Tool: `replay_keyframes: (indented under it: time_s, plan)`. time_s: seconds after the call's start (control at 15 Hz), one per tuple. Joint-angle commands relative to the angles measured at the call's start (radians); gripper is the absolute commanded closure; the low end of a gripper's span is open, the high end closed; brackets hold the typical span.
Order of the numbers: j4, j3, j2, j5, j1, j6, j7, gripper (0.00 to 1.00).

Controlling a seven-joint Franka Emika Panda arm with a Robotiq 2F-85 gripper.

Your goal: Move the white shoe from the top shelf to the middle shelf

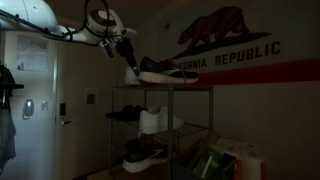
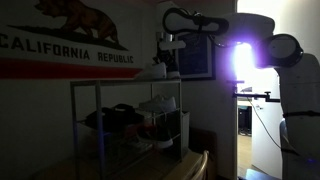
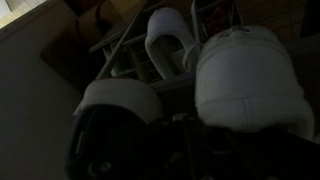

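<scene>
The white shoe (image 1: 133,71) lies at the end of the top shelf (image 1: 185,86) of the dark wire rack. It also shows in the other exterior view (image 2: 157,72) and fills the right of the wrist view (image 3: 245,80). My gripper (image 1: 127,52) is closed on it, also seen from the other side (image 2: 169,48). The frames are dark, but show the fingers on the shoe's edge. The middle shelf (image 1: 190,127) holds a second white shoe (image 1: 155,120) and a dark shoe (image 1: 120,115).
A dark sneaker with a white sole (image 1: 160,69) lies beside the white shoe on the top shelf. Another dark sneaker (image 1: 140,153) sits on the lowest tier. A wall with a flag stands behind the rack. Bags and boxes (image 1: 235,162) stand beside the rack.
</scene>
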Motion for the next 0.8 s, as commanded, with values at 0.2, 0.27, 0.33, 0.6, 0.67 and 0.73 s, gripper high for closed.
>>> replay_keyframes:
  time_s: [0.2,0.27,0.33,0.6,0.67,0.73]
  plan:
    - [0.052,0.011,-0.054,-0.002,0.027,-0.145,-0.019,0.93]
    - [0.053,0.012,-0.067,-0.008,0.033,-0.16,-0.017,0.93]
    - [0.052,0.014,-0.082,-0.01,0.039,-0.175,-0.016,0.93]
    - [0.047,0.022,-0.143,-0.006,0.055,-0.225,-0.028,0.93]
    - [0.041,0.025,-0.162,-0.007,0.057,-0.237,-0.03,0.93]
    - [0.047,0.026,-0.173,-0.004,0.06,-0.255,-0.038,0.93]
